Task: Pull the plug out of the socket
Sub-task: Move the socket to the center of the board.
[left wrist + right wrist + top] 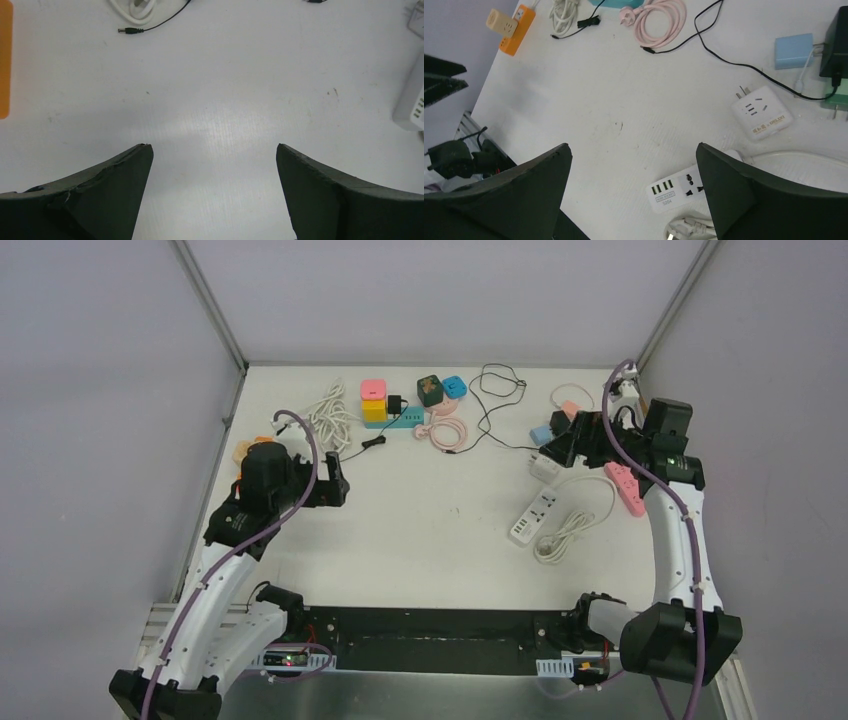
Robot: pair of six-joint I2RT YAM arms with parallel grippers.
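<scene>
A black plug (397,405) stands in a teal socket strip (408,421) at the back centre, beside yellow and pink cubes. In the right wrist view a second black plug (837,42) sits over a green socket block (837,98) at the right edge, with a thin black cable running off it. My left gripper (338,483) (214,146) hangs open over bare table at the left, far from both. My right gripper (550,450) (632,145) is open above the white power strip (678,188), holding nothing.
The white power strip (534,514) has a coiled white cord (565,531) beside it. A white cube adapter (761,113), a blue adapter (793,50), a pink strip (623,486), a pink cable coil (446,430) and an orange strip (516,31) lie around.
</scene>
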